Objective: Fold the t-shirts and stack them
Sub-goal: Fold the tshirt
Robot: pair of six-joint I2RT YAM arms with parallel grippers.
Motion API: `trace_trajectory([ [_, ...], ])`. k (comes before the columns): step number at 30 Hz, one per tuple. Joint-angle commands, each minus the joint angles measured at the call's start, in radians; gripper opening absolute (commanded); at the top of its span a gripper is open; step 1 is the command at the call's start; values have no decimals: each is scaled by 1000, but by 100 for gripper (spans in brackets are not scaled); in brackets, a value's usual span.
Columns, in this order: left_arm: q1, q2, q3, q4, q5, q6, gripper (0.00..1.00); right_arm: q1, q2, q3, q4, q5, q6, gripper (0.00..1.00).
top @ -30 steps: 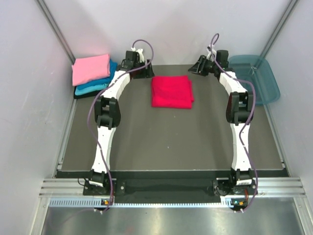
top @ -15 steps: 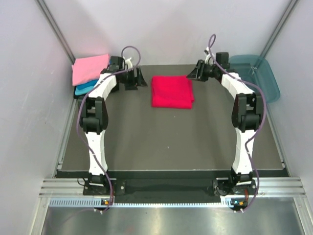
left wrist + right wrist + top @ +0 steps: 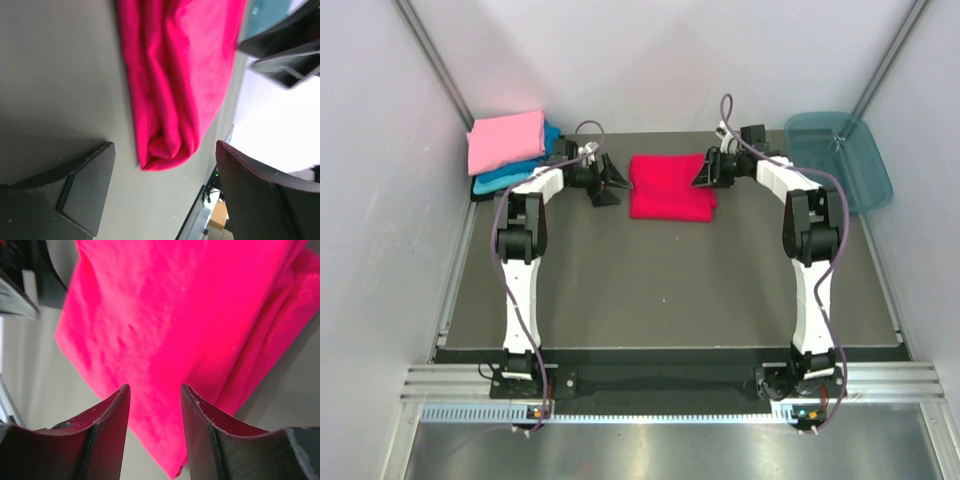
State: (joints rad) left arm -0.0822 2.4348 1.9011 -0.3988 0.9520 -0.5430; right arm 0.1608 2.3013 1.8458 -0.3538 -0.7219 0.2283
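We are flanking the folded crimson-red fabric t-shirt (image 3: 670,187) lying on the dark worktop (image 3: 660,280); both jaws are gaping, holding nothing.

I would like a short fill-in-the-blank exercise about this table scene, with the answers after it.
1. The folded shirt between the two grippers is ____.
2. The pink shirt lies on top of a ____ shirt.
3. The plastic tub stands on the robot's ____ side.

Missing words: red; blue; right
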Motion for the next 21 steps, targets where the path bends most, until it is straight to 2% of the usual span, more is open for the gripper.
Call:
trace_trajectory([
  [1,-17,58,53,121,51,-54,87,29,32,26,-11,33,-57,45],
  [5,-40,105,72,155,74,-74,86,42,59,56,-19,59,-60,45],
  [11,-83,153,72,186,108,-98,78,45,60,46,-16,68,-60,45],
  [19,-123,184,108,265,117,-153,57,46,38,32,-17,73,-70,45],
  [21,-126,181,116,279,117,-161,46,43,18,24,-22,76,-75,45],
])
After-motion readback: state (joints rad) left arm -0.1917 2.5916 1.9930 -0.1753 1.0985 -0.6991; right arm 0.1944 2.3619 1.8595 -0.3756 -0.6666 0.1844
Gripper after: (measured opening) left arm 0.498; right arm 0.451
